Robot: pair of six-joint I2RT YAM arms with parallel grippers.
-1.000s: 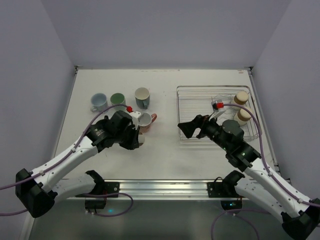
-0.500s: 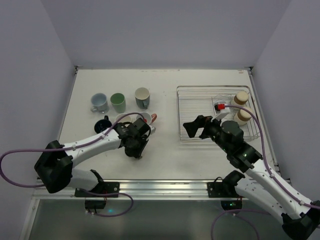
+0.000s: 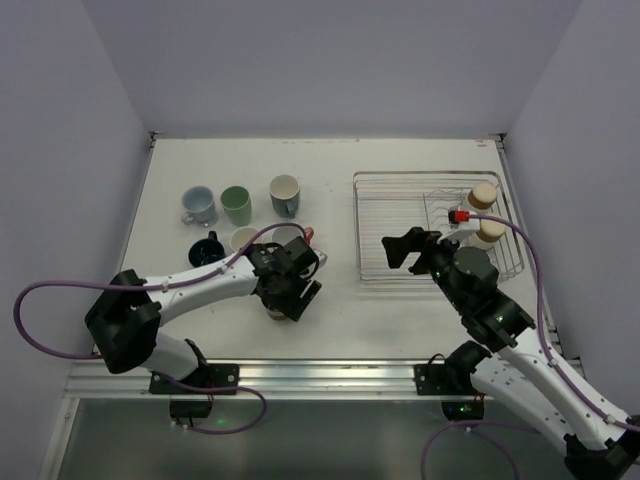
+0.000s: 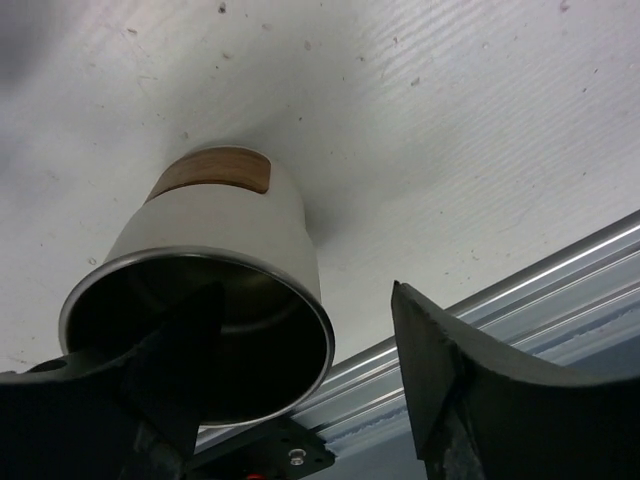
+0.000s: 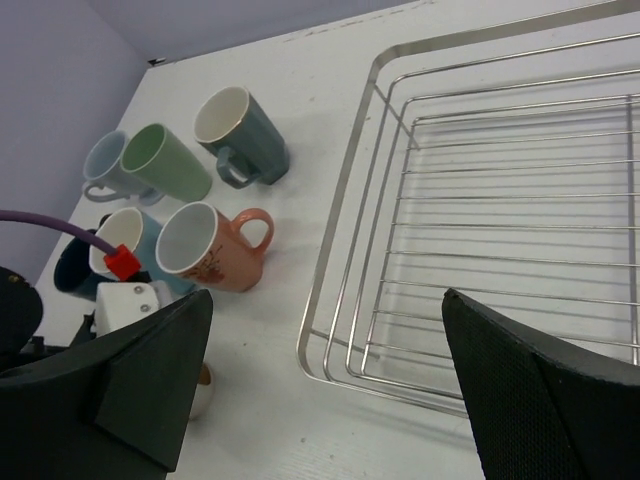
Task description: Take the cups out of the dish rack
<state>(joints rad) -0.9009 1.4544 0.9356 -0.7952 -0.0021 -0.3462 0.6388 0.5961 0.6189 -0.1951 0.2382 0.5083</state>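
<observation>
I have the left gripper (image 4: 300, 300) spread wide across the rim of a white, steel-rimmed tumbler (image 4: 230, 220) standing on the white table (image 4: 450, 120). The right gripper (image 5: 328, 295), even wider, hovers above the silver wire dish rack (image 5: 370, 130).

You are looking down on a white bench (image 3: 330, 170) that is sitting inside a pale lavender enclosure. A back wall (image 3: 330, 60) is rising behind it, while a left wall (image 3: 60, 150) and a right wall (image 3: 590, 150) are closing it in at the sides. A silver aluminium rail (image 3: 330, 372) is running along its near edge. In the left wrist view, the bench is showing fine ridges and small dark specks, and the rail's grooves are catching the light.
</observation>
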